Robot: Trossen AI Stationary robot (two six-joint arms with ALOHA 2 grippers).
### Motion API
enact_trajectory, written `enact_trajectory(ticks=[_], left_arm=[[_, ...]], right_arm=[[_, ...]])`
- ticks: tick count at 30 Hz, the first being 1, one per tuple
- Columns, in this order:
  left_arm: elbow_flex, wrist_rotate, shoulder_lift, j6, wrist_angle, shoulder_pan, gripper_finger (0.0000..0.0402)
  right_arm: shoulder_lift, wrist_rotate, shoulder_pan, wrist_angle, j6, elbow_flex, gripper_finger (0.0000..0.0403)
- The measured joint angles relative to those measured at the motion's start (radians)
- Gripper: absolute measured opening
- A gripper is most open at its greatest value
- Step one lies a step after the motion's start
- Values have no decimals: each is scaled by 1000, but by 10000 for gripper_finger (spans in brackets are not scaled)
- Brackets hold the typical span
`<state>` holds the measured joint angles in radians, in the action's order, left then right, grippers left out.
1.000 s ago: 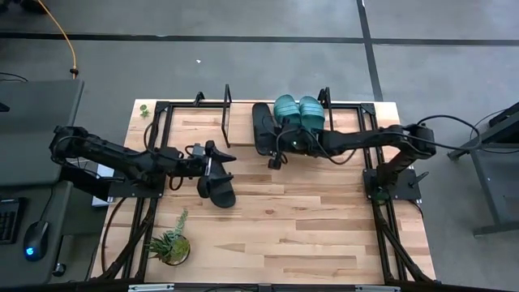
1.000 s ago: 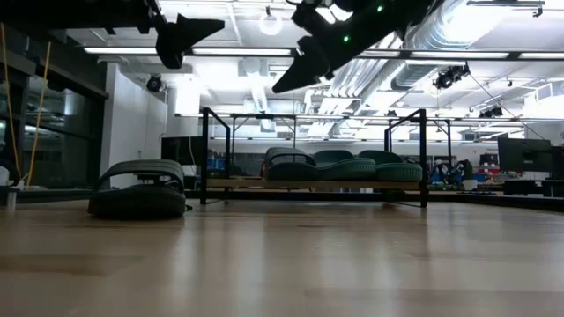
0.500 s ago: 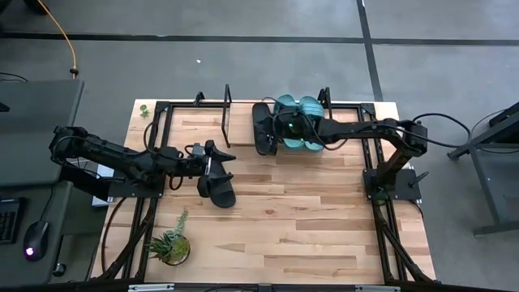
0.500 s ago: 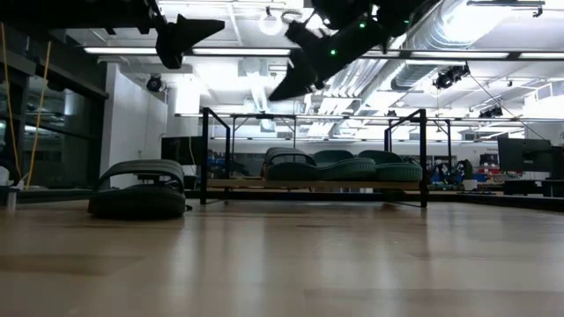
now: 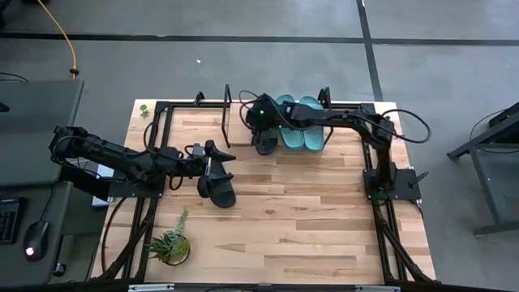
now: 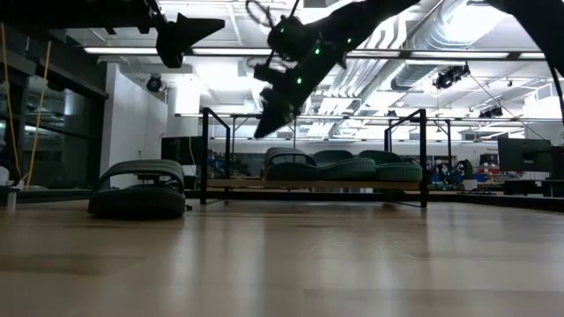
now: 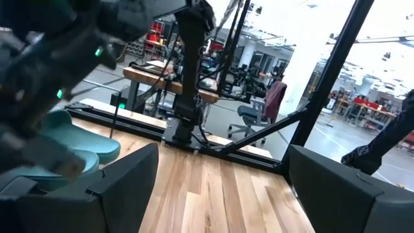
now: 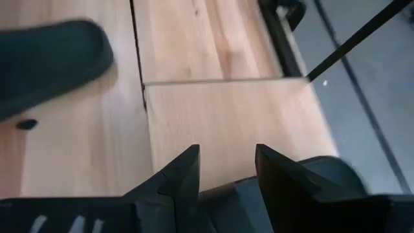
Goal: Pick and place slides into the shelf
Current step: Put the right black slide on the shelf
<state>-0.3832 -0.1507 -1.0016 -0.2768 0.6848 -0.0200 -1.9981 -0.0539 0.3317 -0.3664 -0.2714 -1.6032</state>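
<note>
Right gripper hovers above the shelf at frame top centre, jaws spread and empty; left gripper hangs spread-jawed over the last black slide on the tabletop — only a deep descent could push it aside.

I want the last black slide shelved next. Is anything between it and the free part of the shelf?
Nothing visible lies on the table between the black slide and the bare end of the shelf. The right tool hangs above the black slide already on the shelf.
</note>
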Motion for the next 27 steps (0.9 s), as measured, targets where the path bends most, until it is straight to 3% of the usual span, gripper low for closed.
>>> enact_trajectory(ticks=[9,15,27], left_arm=[[0,0,0,11,2,0,328],[0,0,0,11,2,0,328],[0,0,0,10,2,0,328]], right_arm=[[-54,-6,22,-32,-20,-6,140],[-48,-121,23,-107,-19,-8,140],[-46,-219,30,-173,25,-24,140]])
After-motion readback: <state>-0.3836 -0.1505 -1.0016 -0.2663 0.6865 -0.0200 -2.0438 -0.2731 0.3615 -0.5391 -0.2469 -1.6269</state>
